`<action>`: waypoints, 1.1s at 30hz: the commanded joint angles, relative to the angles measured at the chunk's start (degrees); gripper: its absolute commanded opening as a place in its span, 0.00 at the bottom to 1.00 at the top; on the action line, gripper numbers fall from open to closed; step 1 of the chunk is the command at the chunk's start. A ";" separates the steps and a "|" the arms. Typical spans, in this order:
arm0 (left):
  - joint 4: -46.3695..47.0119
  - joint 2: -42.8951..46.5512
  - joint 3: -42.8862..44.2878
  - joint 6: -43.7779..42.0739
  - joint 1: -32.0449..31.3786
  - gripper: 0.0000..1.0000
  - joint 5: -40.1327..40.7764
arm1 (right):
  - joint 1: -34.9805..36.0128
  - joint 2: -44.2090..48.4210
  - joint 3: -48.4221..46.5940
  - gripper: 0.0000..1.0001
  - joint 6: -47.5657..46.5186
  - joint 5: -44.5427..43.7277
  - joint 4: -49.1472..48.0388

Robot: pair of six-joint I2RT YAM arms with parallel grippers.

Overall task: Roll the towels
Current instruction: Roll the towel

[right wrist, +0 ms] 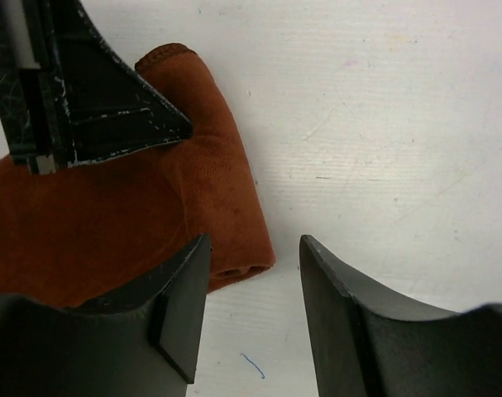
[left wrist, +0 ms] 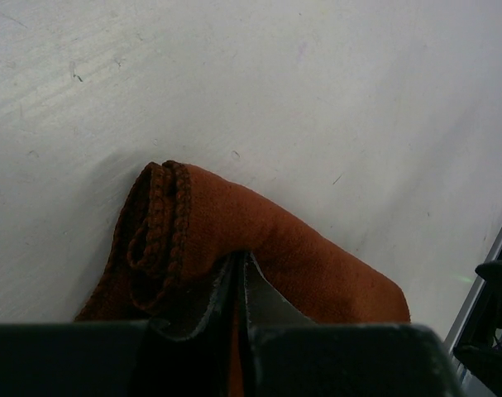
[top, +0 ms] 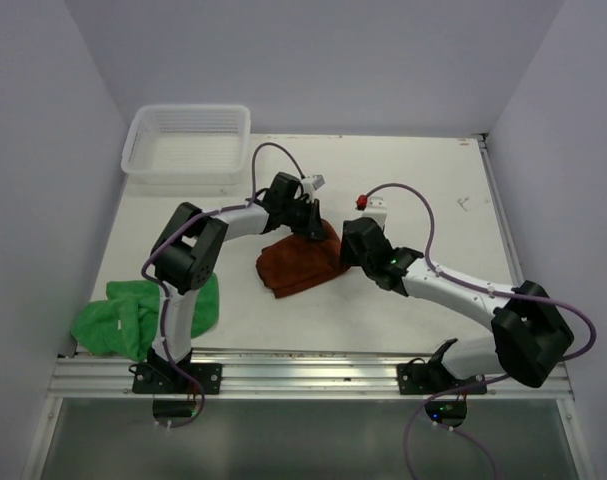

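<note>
Left jaws: clamped on brown towel (left wrist: 317,265) corner
Right jaws: apart, beside its edge
Green towel (top: 118,318): by left arm (top: 188,255) base
Basket (top: 188,148): far left

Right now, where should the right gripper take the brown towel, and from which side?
Probably the right-hand end of the brown towel, where the folded layers make a thick rounded edge on the table. Come down from the right with the open right gripper, one finger on each side of that edge. The left gripper is shut on the far corner, so keep off that.
</note>
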State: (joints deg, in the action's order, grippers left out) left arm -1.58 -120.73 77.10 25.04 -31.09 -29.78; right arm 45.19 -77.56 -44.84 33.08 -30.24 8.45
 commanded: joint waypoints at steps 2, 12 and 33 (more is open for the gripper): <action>-0.09 1.98 -2.21 0.10 0.86 0.08 2.97 | -5.80 0.13 0.37 0.49 5.32 15.88 -4.66; 0.35 2.95 -3.18 0.36 0.86 0.08 2.89 | -13.98 -9.18 -0.42 0.54 8.58 28.39 -10.64; 3.08 6.38 -6.79 1.59 0.86 0.05 6.58 | -14.52 -13.94 4.85 0.17 7.44 36.30 -18.20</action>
State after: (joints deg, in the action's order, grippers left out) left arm 1.56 -116.71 71.22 26.59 -30.92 -26.22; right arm 30.68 -90.54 -41.10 41.25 3.92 -8.01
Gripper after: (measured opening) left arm 0.049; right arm 0.220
